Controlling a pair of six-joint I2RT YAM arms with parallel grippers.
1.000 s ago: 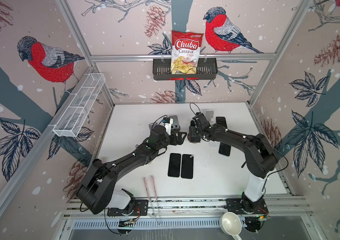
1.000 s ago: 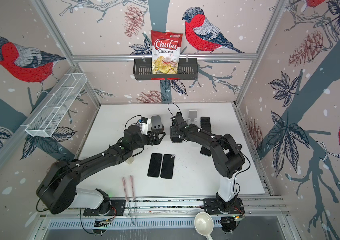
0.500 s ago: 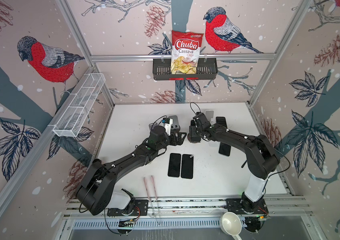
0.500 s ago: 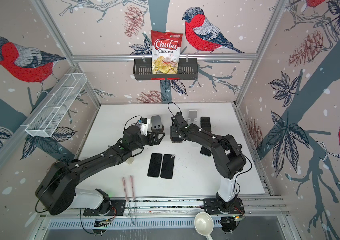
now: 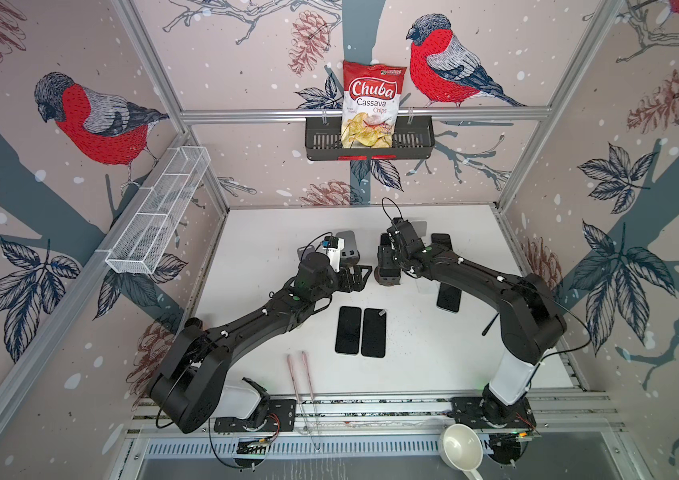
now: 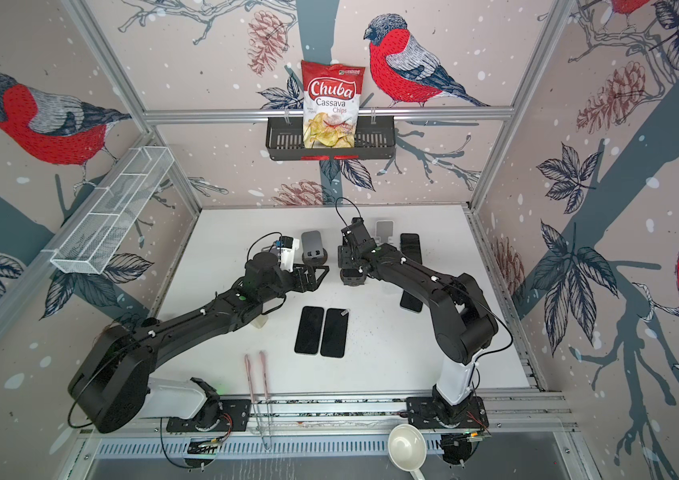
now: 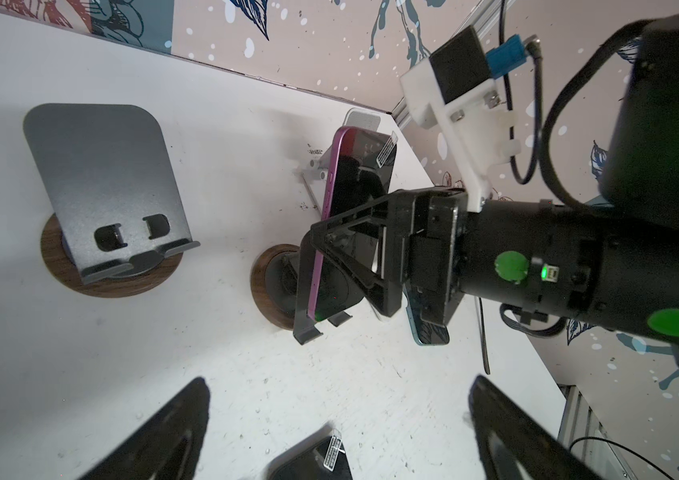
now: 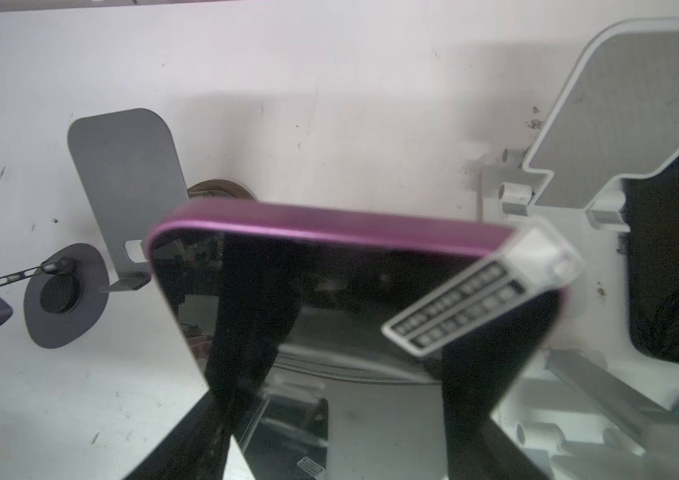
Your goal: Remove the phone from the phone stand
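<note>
In both top views, just right of centre, the right gripper (image 5: 387,261) is seen at the dark metal phone stand (image 5: 388,284) on a round wooden base. The left gripper (image 5: 364,277) hangs beside it, spread wide and empty.

In the left wrist view, at mid-frame, the purple-edged phone (image 7: 354,178) is shown leaning in that stand, its lower end at the lip, clamped by the right gripper.

In the right wrist view it fills the centre between the black fingers (image 8: 246,332).

The grasp is judged made; a lift clear of the lip is called for next.
</note>
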